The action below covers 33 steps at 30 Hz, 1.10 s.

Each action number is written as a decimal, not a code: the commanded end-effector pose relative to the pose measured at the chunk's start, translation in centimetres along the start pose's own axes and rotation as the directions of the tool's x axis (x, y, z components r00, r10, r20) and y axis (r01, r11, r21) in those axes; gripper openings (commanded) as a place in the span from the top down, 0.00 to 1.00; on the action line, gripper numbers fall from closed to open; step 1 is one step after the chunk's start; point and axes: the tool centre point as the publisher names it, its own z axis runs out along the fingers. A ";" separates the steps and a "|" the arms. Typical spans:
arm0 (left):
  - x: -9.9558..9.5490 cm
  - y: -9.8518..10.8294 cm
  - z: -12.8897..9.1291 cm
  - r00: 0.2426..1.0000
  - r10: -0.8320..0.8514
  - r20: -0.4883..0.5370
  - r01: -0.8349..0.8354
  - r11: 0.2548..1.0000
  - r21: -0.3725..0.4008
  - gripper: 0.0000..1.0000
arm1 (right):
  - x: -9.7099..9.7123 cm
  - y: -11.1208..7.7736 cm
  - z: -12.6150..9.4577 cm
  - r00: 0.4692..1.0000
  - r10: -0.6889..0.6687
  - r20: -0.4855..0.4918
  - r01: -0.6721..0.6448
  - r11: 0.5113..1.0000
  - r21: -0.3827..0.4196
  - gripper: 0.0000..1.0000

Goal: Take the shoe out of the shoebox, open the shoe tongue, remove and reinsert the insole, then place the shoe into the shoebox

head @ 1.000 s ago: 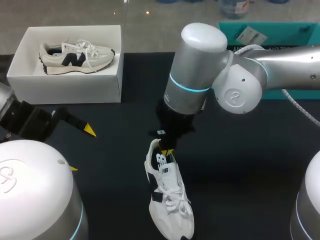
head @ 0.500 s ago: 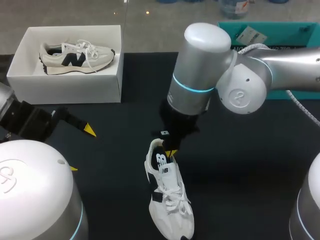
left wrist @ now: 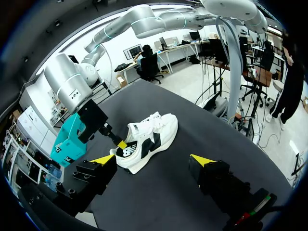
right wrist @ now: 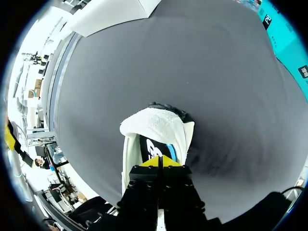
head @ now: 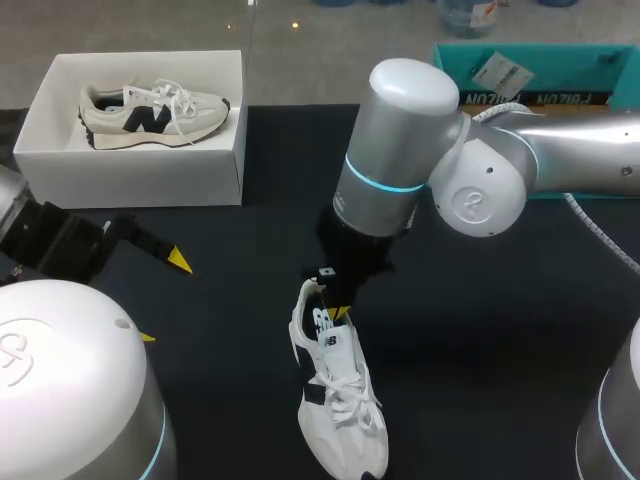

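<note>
A white shoe with black trim (head: 335, 385) lies on the black table, heel toward the far side, toe toward the near edge. My right gripper (head: 333, 305) points down into the shoe's heel opening and is shut. In the right wrist view its yellow tips (right wrist: 161, 161) rest together on the dark insole (right wrist: 154, 147), just behind the white heel collar (right wrist: 154, 122); I cannot tell whether they pinch it. My left gripper (left wrist: 153, 163) hangs open over bare table at the left, well short of the shoe (left wrist: 147, 139). The white shoebox (head: 140, 165) stands at the far left with a second shoe (head: 150, 112) in it.
A teal bin (head: 560, 60) stands at the back right behind my right arm. The right arm's big elbow (head: 400, 140) hangs over the middle of the table.
My right arm's elbow has shifted slightly to the right while its tips stay at the shoe's heel. The shoe and my left arm have not moved.
</note>
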 end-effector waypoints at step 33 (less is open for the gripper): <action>0.0 0.0 0.0 1.000 0.000 -0.002 0.000 1.000 -0.003 0.00 | -0.9 0.1 -0.5 0.998 0.013 0.055 -0.012 1.000 -0.025 1.00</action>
